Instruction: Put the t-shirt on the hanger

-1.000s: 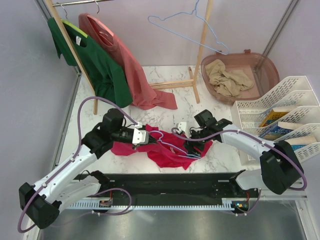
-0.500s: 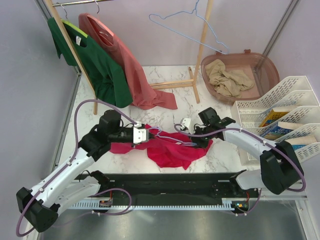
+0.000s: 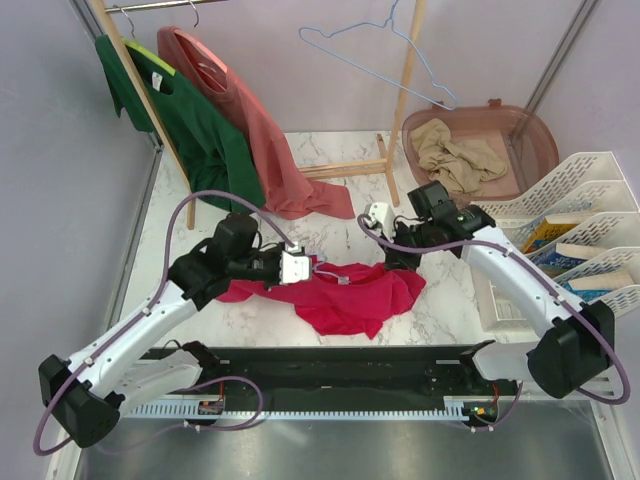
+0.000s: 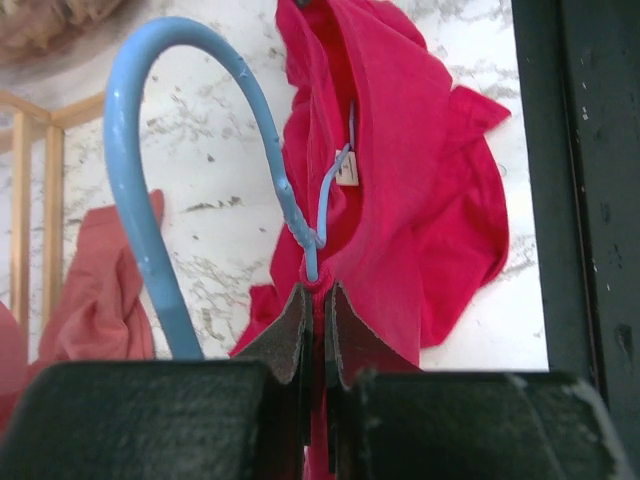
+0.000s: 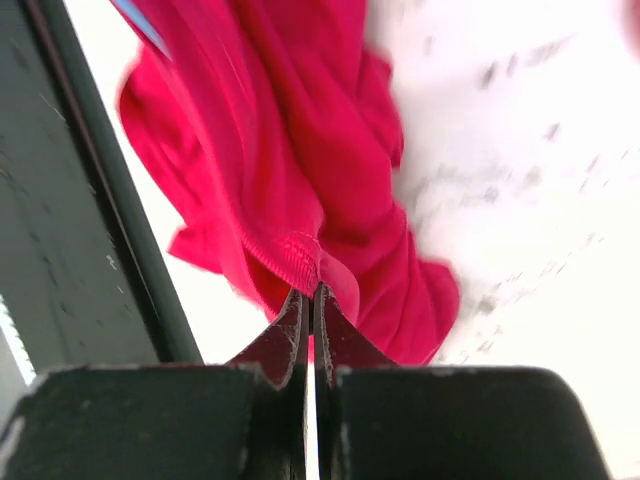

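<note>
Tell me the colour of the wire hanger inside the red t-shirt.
Pale blue wire hanger, clearest from left wrist.

Matt cloth, glossy wire
The t-shirt (image 4: 420, 200) is matt cloth, ribbed at its edge — the hanger (image 4: 135, 200) smooth, glossy coated wire; the table (image 4: 220, 170) polished marble-look

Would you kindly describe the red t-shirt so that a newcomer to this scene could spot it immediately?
Start at the white marble table; near its front edge, midway across, lies the crumpled crimson-red cotton t-shirt. A thin pale-blue wire hanger pokes from its neck. Unlike the salmon-pink shirt and dark green shirt hanging on the wooden rack behind, it lies on the marble.
</note>
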Controlling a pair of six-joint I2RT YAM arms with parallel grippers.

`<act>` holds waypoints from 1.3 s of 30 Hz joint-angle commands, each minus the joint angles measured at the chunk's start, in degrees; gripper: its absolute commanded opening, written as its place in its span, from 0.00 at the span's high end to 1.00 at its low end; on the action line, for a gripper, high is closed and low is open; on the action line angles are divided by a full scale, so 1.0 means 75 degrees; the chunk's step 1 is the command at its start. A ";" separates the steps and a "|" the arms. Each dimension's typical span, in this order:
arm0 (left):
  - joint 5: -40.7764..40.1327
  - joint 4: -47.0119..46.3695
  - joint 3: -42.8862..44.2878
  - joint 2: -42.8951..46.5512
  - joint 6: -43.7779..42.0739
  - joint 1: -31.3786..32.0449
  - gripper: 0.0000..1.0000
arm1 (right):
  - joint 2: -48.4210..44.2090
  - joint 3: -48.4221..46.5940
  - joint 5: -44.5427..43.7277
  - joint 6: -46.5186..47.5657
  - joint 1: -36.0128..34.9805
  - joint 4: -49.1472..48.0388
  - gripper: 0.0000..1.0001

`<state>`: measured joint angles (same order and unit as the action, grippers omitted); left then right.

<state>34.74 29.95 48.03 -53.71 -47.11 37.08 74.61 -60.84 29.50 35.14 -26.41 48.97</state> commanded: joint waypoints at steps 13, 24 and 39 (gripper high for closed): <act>-0.0987 -0.0960 0.2010 0.0071 0.1618 0.0447 0.98 | 0.0025 -0.2997 -0.0297 -0.0830 -0.0568 0.1204 1.00; -0.1119 0.2110 0.2478 0.0424 0.0189 0.0458 0.98 | -0.0316 -0.4157 -0.1542 -0.0782 -0.0228 0.1416 1.00; -0.1279 -0.0522 0.2737 -0.0162 0.2531 0.0528 0.98 | 0.0224 -0.4873 -0.0793 -0.0958 -0.0521 0.2306 1.00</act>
<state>25.69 34.57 67.22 -53.80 -33.63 40.62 76.77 -93.80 21.23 28.88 -29.36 64.23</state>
